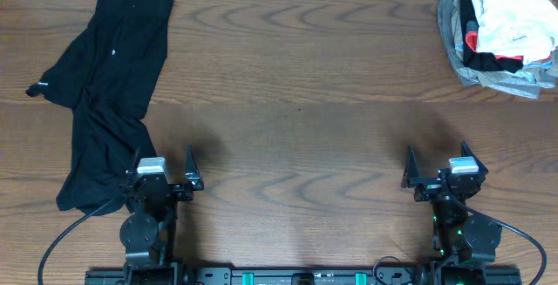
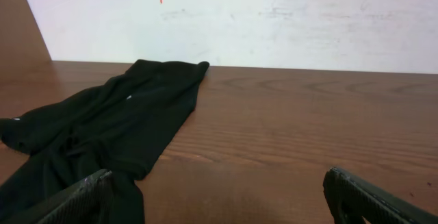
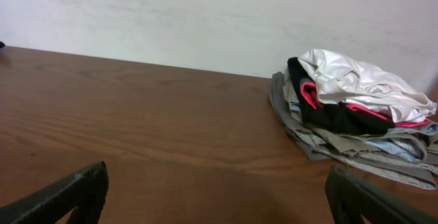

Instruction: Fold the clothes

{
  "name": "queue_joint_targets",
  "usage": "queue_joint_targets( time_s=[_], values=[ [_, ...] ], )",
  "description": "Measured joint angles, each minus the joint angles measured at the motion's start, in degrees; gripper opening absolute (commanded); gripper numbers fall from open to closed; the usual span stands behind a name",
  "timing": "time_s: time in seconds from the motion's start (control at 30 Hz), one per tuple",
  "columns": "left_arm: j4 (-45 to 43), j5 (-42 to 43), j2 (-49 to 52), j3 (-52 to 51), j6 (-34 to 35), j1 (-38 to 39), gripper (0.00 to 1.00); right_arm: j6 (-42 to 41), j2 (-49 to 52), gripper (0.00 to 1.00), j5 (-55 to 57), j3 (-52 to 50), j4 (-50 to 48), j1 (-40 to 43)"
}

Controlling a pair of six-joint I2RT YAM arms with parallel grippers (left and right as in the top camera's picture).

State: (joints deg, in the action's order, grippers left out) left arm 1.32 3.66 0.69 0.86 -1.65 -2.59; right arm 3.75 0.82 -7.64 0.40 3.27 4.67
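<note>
The black T-shirt (image 1: 109,84) lies crumpled in a long strip at the table's far left, running from the back edge down to the front left. A small white logo mark shows on it. It also shows in the left wrist view (image 2: 116,125). My left gripper (image 1: 163,165) is open and empty, its left finger at the shirt's lower end (image 2: 219,196). My right gripper (image 1: 438,165) is open and empty over bare wood at the front right (image 3: 219,196).
A heap of white, grey, red and black garments (image 1: 501,32) sits at the back right corner, also in the right wrist view (image 3: 356,111). The brown wooden table (image 1: 296,102) meets a white wall (image 2: 274,18) at the back.
</note>
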Motion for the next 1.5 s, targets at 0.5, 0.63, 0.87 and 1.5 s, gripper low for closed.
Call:
queue_joint_targets(
  time_s=[0.5, 0.63, 0.87, 1.5],
  values=[
    [0.00, 0.00, 0.00, 0.00, 0.00, 0.00, 0.98, 0.00, 0.00, 0.99, 0.00, 0.00, 0.00, 0.00],
    [0.00, 0.00, 0.00, 0.00, 0.00, 0.00, 0.98, 0.00, 0.00, 0.99, 0.00, 0.00, -0.04, 0.00],
    [0.00, 0.00, 0.00, 0.00, 0.00, 0.00, 0.98, 0.00, 0.00, 0.99, 0.00, 0.00, -0.02, -0.02],
    [-0.46, 0.00, 0.00, 0.02, 1.86, 0.00, 0.98, 0.00, 0.02, 0.99, -2.05, 0.00, -5.73, 0.00]
  ],
)
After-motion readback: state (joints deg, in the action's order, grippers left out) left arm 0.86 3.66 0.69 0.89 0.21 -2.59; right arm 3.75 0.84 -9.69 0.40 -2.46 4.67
